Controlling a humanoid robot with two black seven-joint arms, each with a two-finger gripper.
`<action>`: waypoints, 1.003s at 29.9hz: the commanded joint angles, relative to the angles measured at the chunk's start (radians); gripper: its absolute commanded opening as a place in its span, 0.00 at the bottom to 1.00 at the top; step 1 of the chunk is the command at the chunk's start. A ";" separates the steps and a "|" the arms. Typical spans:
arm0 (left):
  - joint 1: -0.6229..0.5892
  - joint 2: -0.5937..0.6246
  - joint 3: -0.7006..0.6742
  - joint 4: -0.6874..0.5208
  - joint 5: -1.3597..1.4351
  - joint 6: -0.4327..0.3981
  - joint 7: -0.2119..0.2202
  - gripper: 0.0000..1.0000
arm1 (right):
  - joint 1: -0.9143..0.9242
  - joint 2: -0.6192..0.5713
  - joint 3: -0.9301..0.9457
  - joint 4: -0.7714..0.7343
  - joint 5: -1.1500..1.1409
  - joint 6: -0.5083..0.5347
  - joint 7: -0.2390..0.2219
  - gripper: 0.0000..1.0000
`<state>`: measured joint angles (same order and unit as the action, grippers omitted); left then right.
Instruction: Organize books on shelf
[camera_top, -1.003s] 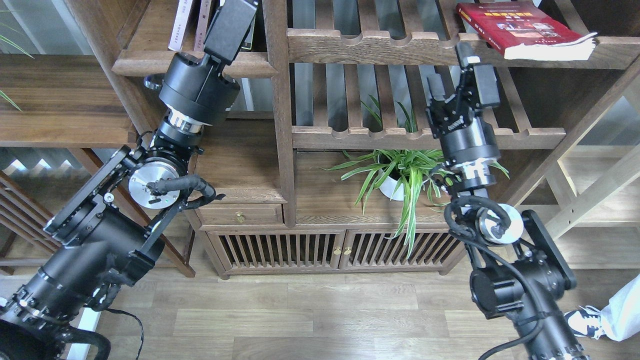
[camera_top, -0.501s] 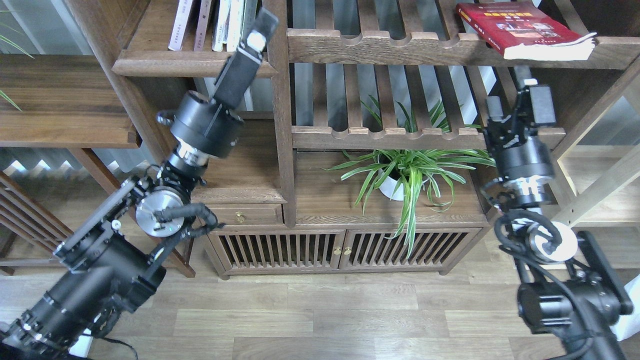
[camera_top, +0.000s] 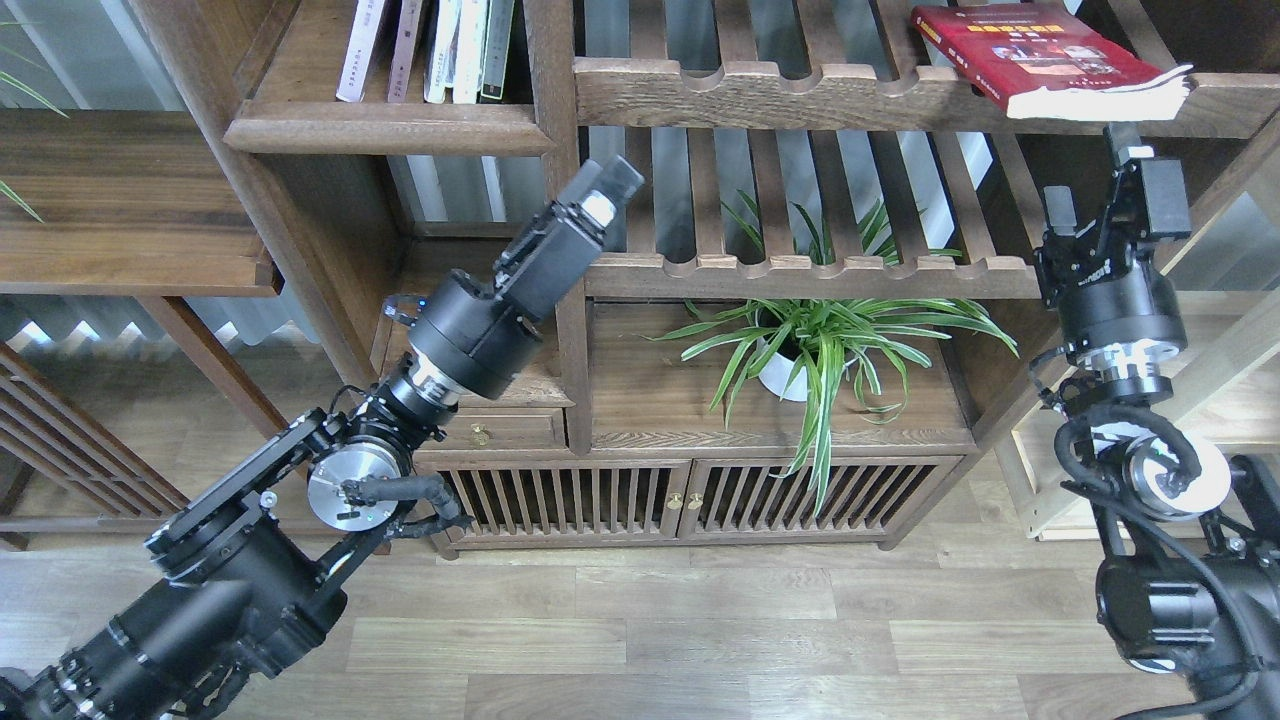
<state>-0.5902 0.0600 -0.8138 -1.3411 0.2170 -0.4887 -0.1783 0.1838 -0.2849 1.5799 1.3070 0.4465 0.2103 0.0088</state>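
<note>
Looking down, you see the red book (camera_top: 1050, 58) lying flat at the upper right of the frame, on a slatted rail, not yet on the solid shelf (camera_top: 385, 125) at upper left, where thin upright books (camera_top: 430, 45) stand. Those other books are in view. The right pincer (camera_top: 1100, 190) hovers just below the red book, fingers spread, empty. The left pincer (camera_top: 600, 195), near centre, holds nothing; its fingers cannot be told apart. Judging by this, most work remains.

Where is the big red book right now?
In the head view, the red book lies flat at the top right, on the slatted shelf, above the right gripper.
</note>
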 joint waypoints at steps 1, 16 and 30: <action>0.000 0.003 0.001 0.000 0.001 0.000 0.048 0.99 | 0.006 -0.040 -0.014 0.000 0.001 -0.008 -0.006 0.96; 0.006 0.004 0.019 0.019 0.001 0.000 0.066 0.99 | 0.124 -0.083 -0.017 0.000 0.049 -0.143 -0.007 0.93; 0.006 0.004 0.013 0.022 0.001 0.000 0.059 0.99 | 0.216 -0.103 -0.029 0.001 0.086 -0.391 -0.073 0.93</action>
<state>-0.5844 0.0646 -0.7998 -1.3204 0.2179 -0.4887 -0.1192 0.3717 -0.3780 1.5499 1.3085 0.5157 -0.1194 -0.0531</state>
